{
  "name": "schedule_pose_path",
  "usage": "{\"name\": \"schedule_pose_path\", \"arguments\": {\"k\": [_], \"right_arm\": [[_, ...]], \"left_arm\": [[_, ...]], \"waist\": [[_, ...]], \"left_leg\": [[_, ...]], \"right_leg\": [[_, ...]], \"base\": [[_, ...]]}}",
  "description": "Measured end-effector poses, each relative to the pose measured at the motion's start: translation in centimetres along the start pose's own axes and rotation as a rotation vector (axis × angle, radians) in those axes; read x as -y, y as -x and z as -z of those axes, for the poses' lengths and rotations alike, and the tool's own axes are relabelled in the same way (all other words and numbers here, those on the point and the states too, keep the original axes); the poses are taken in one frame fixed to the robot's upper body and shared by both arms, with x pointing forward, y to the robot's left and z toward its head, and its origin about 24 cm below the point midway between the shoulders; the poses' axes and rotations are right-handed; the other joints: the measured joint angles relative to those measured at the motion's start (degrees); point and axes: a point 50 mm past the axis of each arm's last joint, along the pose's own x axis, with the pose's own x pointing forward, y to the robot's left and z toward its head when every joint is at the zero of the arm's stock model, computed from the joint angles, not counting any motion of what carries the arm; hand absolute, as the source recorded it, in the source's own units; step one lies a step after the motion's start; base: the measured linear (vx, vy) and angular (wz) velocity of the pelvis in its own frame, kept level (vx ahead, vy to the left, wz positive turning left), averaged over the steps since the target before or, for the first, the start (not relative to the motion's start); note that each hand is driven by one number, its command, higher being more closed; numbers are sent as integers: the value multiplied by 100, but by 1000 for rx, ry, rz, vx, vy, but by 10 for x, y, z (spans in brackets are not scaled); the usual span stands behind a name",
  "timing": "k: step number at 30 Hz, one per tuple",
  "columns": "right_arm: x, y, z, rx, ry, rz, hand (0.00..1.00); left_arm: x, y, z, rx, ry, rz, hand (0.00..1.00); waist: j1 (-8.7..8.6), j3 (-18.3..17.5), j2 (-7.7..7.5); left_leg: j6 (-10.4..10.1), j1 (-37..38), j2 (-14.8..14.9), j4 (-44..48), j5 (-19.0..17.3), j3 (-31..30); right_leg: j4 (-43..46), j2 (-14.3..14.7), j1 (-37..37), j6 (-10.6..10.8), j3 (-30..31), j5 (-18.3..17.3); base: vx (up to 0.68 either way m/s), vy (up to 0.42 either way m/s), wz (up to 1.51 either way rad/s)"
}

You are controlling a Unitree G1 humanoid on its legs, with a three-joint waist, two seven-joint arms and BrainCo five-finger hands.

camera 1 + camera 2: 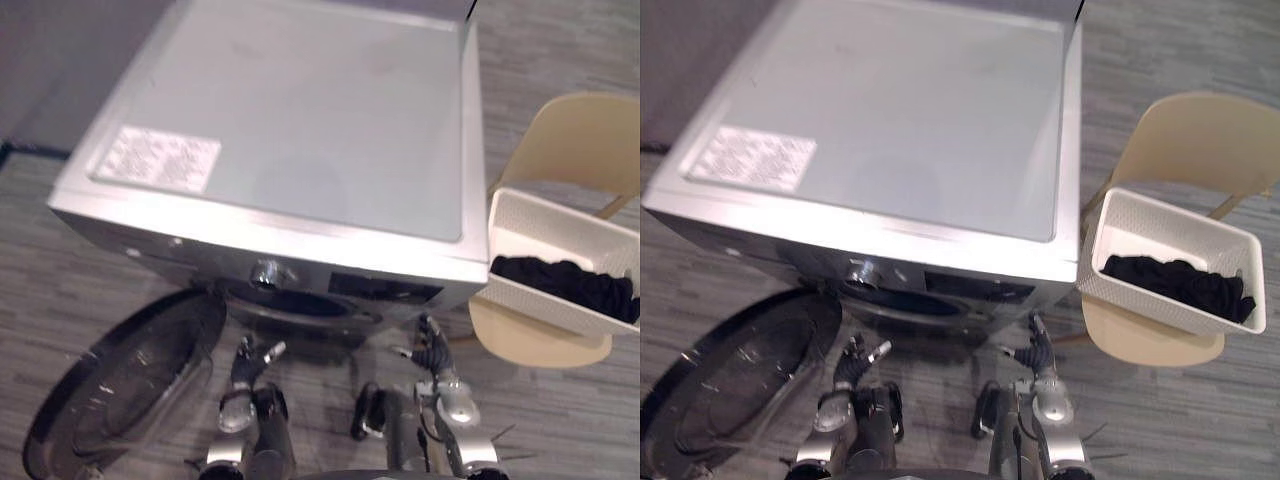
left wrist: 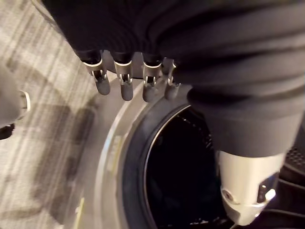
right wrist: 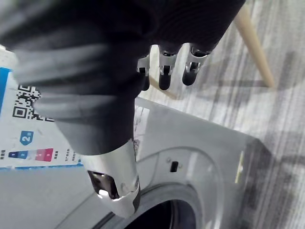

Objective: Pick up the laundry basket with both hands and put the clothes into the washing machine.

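In front of the washing machine [image 1: 290, 140], my left hand [image 1: 246, 362] and right hand [image 1: 432, 350] hover, fingers relaxed, empty.

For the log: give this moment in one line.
left hand: open, empty | right hand: open, empty | white perforated laundry basket: on beige chair, black clothes inside | silver washing machine: door open

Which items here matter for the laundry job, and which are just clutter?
Job: white laundry basket, black clothes in it, washing machine, its open door, left hand, right hand.
Just there: beige chair under the basket, label on the machine top.
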Motion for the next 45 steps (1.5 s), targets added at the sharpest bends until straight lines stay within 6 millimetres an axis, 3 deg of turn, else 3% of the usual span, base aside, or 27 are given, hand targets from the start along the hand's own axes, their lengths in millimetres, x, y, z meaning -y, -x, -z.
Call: {"name": "schedule_pose_path", "arguments": {"k": [2,4,8,17,22,23,24,26,28,29,30,31,32,34,35,36,37,38,40,41,42,43,45], "right_arm": [[4,2,32,-153,38,-21,0],[8,5,48,-225,46,-14,0],[20,15,70,-332,44,20,0],[31,18,79,-382,18,65,0],[30,4,62,-322,-8,73,0],[31,0,56,-301,-6,76,0],[32,-1,54,-292,-4,80,0],[34,-3,52,-286,0,86,0],[35,-3,51,-286,2,95,0],[34,-4,53,-296,3,93,0],[34,-3,55,-306,3,93,0],[35,-3,55,-308,5,95,0],[41,-2,56,-311,14,107,0],[51,1,60,-327,21,133,0],[52,4,64,-340,24,133,0],[51,5,65,-346,25,130,0],[48,5,67,-355,18,124,0],[41,4,66,-351,12,109,0],[37,3,66,-356,24,93,0],[34,4,68,-364,31,80,0],[28,6,70,-376,24,64,0],[25,5,70,-374,16,61,0],[25,2,66,-360,8,68,0]], "left_arm": [[-3,5,29,-125,-43,18,0],[-9,7,38,-162,-81,13,0],[-23,9,49,-213,-178,19,0],[-18,11,52,-214,-278,67,0],[-1,3,37,-154,-370,140,0],[0,-1,31,-133,-381,141,0],[2,-3,26,-120,-385,146,0],[7,-12,9,-66,-418,163,0],[8,-15,1,-47,-423,160,0],[7,-17,-1,-42,-423,155,0],[6,-16,0,-47,-418,151,0],[5,-16,1,-51,-415,150,0],[6,-15,5,-67,-414,154,0],[18,-15,5,-74,-392,176,0],[22,-14,6,-79,-361,173,0],[23,-13,7,-81,-353,174,0],[21,-11,11,-93,-350,173,0],[20,-9,16,-108,-346,172,0],[20,-7,20,-119,-334,173,0],[19,-5,24,-130,-329,171,0],[14,0,32,-151,-327,161,0],[13,1,33,-150,-327,158,0],[11,-1,26,-118,-309,142,0]], "waist": [[-46,-174,146],[-87,-217,221],[-135,-300,255],[-195,-450,266],[-382,-396,198],[-473,-356,179],[-506,-334,241],[-565,-249,306],[-623,-236,366],[-617,-228,387],[-619,-231,382],[-597,-216,406],[-643,-221,509],[-759,-217,709],[-781,-215,732],[-754,-225,749],[-738,-218,753],[-697,-144,751],[-568,-58,672],[-479,-17,620],[-377,38,537],[-346,48,519],[-276,97,520]], "left_leg": [[42,697,-221,-1190,531,240],[50,1077,-325,-1777,786,355],[50,1760,-436,-2286,903,657],[50,2426,-553,-2626,901,1324],[-3,2442,-591,-2411,608,2550],[-11,2441,-553,-2337,499,2926],[-23,2430,-478,-2330,462,3187],[-101,2476,-252,-2122,375,3960],[-167,2522,-110,-1853,350,4496],[-171,2644,18,-1700,350,4738],[-178,2758,23,-1660,345,4810],[-226,2938,41,-1617,329,4979],[-315,3169,39,-1596,380,5072],[-366,3442,177,-1349,412,5055],[-377,3487,570,-449,482,4999],[-217,3418,879,170,590,4857],[527,3158,1369,1247,1088,4402],[824,2546,1643,2487,809,3349],[442,1649,1253,3177,349,1981],[331,1267,960,3262,183,1457],[358,778,675,2978,30,1127],[404,573,612,2714,0,1111],[375,-55,207,1117,25,1140]], "right_leg": [[-1217,143,606,92,35,607],[-1838,229,958,123,57,933],[-2722,359,1632,210,318,1356],[-3276,529,1934,208,1087,1778],[-3248,726,1181,227,2386,2059],[-3264,724,1008,83,2305,2014],[-3256,685,965,-112,1953,1960],[-3018,416,620,-593,100,1765],[-2741,141,483,-927,-1471,1615],[-2390,-27,469,-1373,-2480,1639],[-2154,-149,485,-1546,-2967,1751],[-1815,-213,427,-1349,-3321,1679],[-1549,-117,358,-1158,-3182,1388],[-1137,33,283,-946,-2764,1046],[-914,178,281,-926,-2470,804],[-915,280,309,-955,-2329,740],[-1035,501,432,-998,-2096,598],[-1183,707,661,-997,-1794,522],[-1226,757,914,-956,-1494,424],[-1285,762,1109,-902,-1333,386],[-1457,763,1452,-824,-1157,361],[-1519,755,1536,-775,-1103,348],[-1871,709,1937,-506,-1039,360]], "base": [[139,85,-17],[138,81,-22],[72,61,-34],[-26,11,-46],[-135,-9,-135],[-148,-22,-179],[-135,-35,-174],[-13,-32,-181],[163,-57,-188],[227,-112,-207],[257,-159,-232],[286,-182,-218],[306,-175,-198],[357,-131,-147],[423,-107,-132],[336,-79,-135],[315,-73,-138],[294,-73,-131],[239,-37,-94],[286,40,-92],[355,68,-71],[365,79,-54],[362,107,-10]]}}
